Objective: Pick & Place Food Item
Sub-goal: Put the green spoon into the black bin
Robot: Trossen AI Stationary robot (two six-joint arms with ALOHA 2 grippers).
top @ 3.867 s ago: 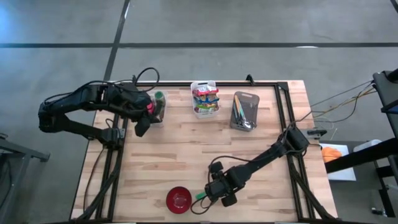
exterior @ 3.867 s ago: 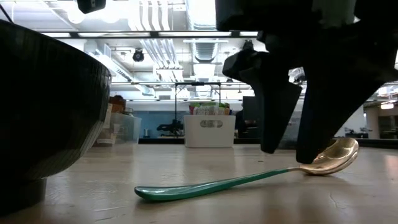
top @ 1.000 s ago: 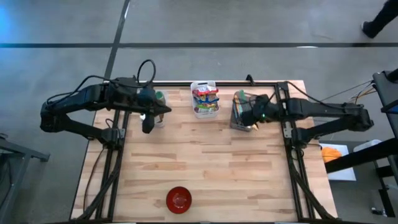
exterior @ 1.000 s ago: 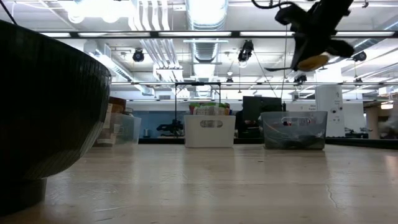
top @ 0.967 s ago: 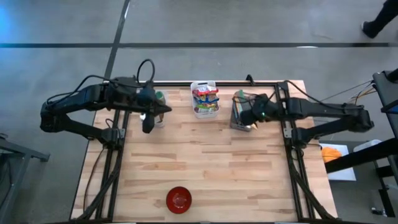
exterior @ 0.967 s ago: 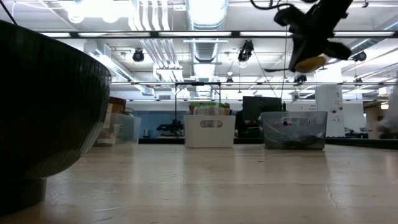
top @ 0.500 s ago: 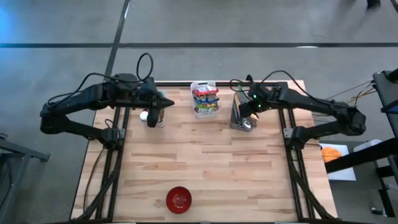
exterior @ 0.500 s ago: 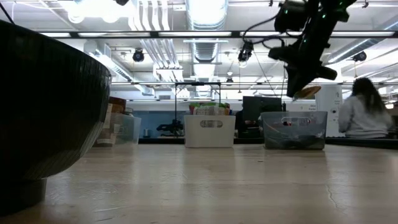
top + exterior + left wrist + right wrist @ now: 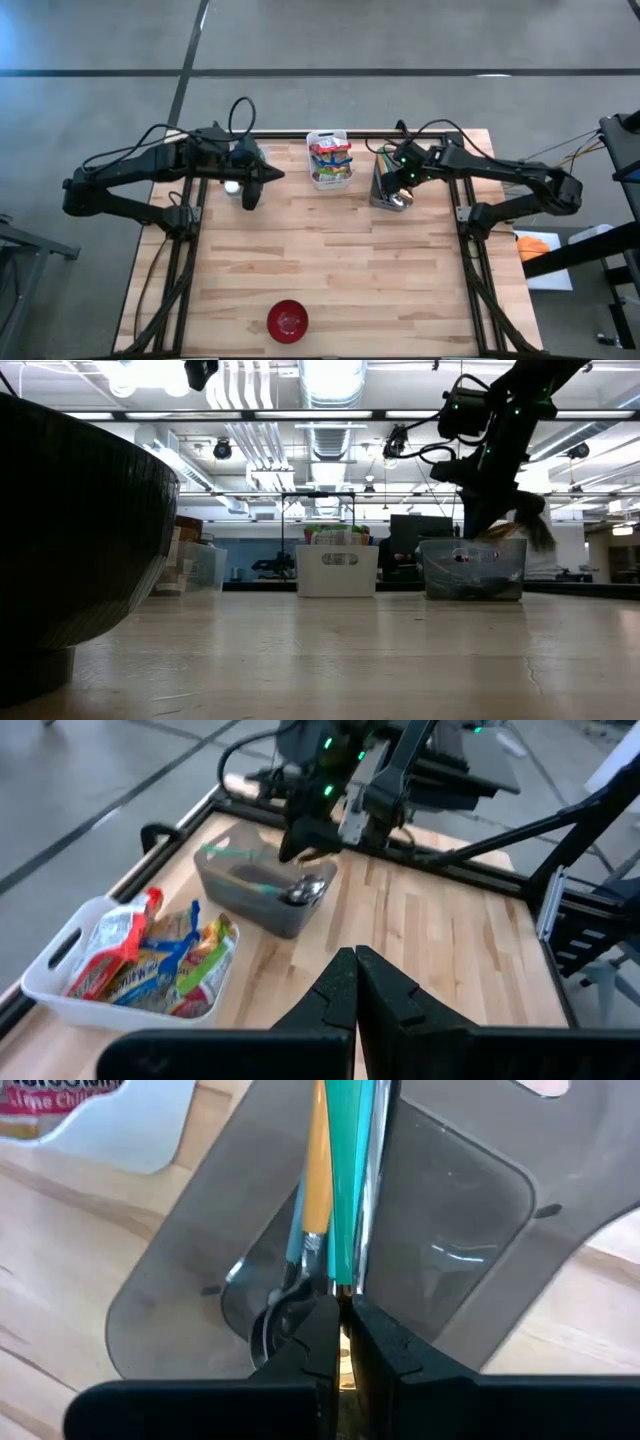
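My right gripper (image 9: 396,182) hangs over the grey cutlery bin (image 9: 392,165) at the far right, shut on a teal-handled spoon (image 9: 346,1170) with a gold bowl. The low view shows this gripper (image 9: 487,525) at the bin's rim (image 9: 473,543). Other cutlery lies in the bin, one piece with an orange handle (image 9: 316,1170). A white basket (image 9: 330,158) of packaged snacks (image 9: 150,955) stands left of the bin. My left gripper (image 9: 355,988) is shut on nothing and points toward the basket from the far left (image 9: 262,184). My right gripper pinches the spoon's teal handle at its lower end (image 9: 343,1280), next to the gold bowl, between its two fingers. The fingers slant down from above. The handle runs forward from the fingers over the open bin. Whether the spoon touches the bin cannot be told.
A red bowl (image 9: 287,320) sits near the front edge; its dark wall (image 9: 70,530) fills the left of the low view. A clear container (image 9: 197,566) stands at the far left under my left arm. Bare wood lies between the bowl and the bins.
My right gripper has carried the spoon up and toward the back, from the table beside the red bowl to the level of the bin's rim. My left gripper has shifted a little toward the table's right and sunk slightly, staying shut.
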